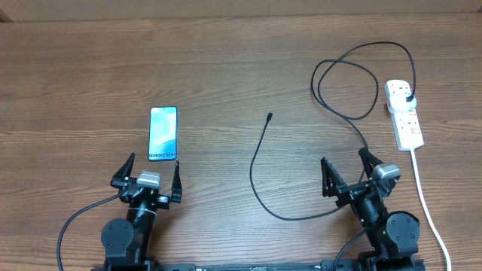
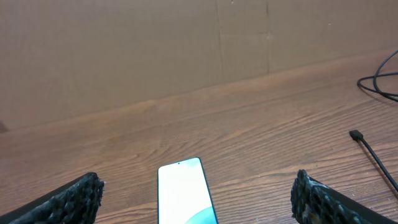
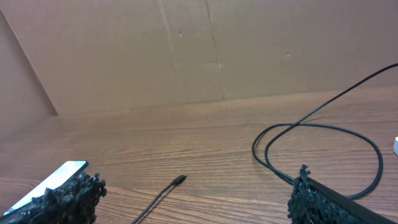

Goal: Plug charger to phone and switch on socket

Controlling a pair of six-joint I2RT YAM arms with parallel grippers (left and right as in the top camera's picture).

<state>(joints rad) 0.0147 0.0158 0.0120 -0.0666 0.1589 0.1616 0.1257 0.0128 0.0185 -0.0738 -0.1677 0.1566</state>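
Note:
The phone (image 1: 163,133) lies flat on the wooden table at the left, its blue-teal screen lit; it also shows in the left wrist view (image 2: 185,193) and at the edge of the right wrist view (image 3: 53,182). The charger cable (image 1: 256,181) is thin and black. Its connector tip (image 1: 269,117) lies free mid-table, also seen in the right wrist view (image 3: 179,180) and the left wrist view (image 2: 356,135). Its black plug (image 1: 409,98) sits in the white socket strip (image 1: 404,113) at the far right. My left gripper (image 1: 148,175) is open just in front of the phone. My right gripper (image 1: 349,171) is open over the cable.
The strip's thick white cord (image 1: 425,203) runs down the right side toward the table's front edge. The cable loops (image 1: 346,83) lie left of the strip. A brown cardboard wall (image 2: 155,43) stands behind the table.

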